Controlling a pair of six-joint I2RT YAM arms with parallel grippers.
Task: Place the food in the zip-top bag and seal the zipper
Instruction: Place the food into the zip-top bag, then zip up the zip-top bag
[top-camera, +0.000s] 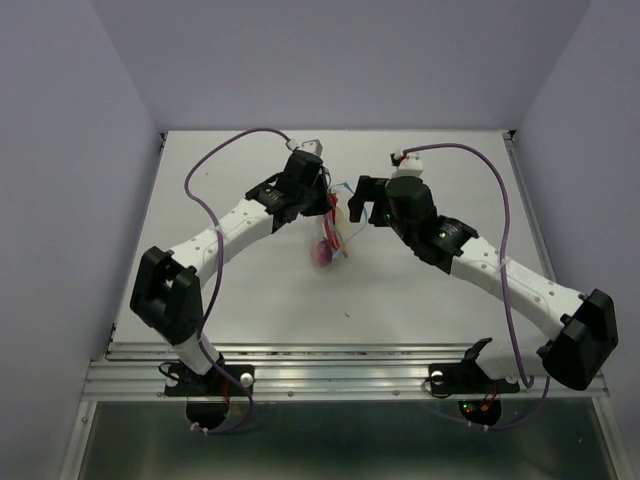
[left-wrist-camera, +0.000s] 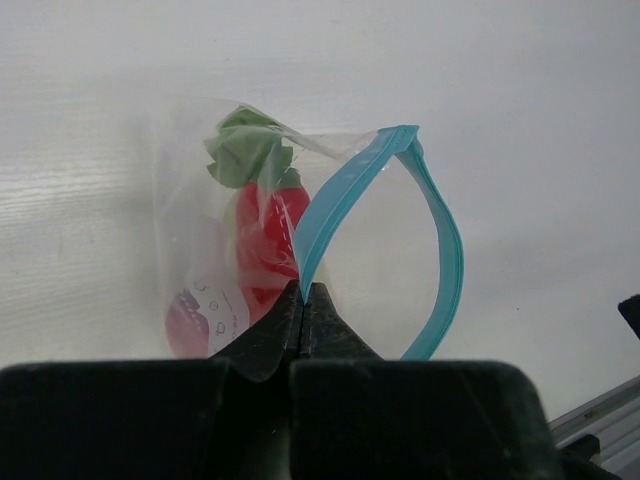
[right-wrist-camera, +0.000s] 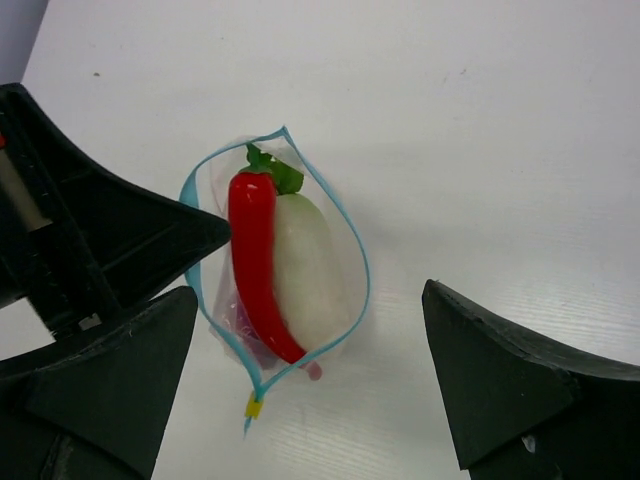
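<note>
The clear zip-top bag (top-camera: 336, 232) hangs with its mouth open between my two grippers. My left gripper (left-wrist-camera: 303, 292) is shut on one side of the light-blue zipper (left-wrist-camera: 442, 262); it also shows in the top view (top-camera: 328, 203). Inside the bag lie the red chili (right-wrist-camera: 255, 262), the white radish (right-wrist-camera: 312, 272) with its green top (left-wrist-camera: 248, 150), and the purple onion (right-wrist-camera: 240, 328) at the bottom. A small yellow slider (right-wrist-camera: 254, 407) sits at one zipper end. My right gripper (right-wrist-camera: 300, 390) is open and empty, just above the bag's mouth (top-camera: 365, 203).
The white table (top-camera: 250, 300) ends in a metal rail (top-camera: 340, 380) at the near edge, with grey walls on the other three sides. Purple cables (top-camera: 505, 230) loop above both arms.
</note>
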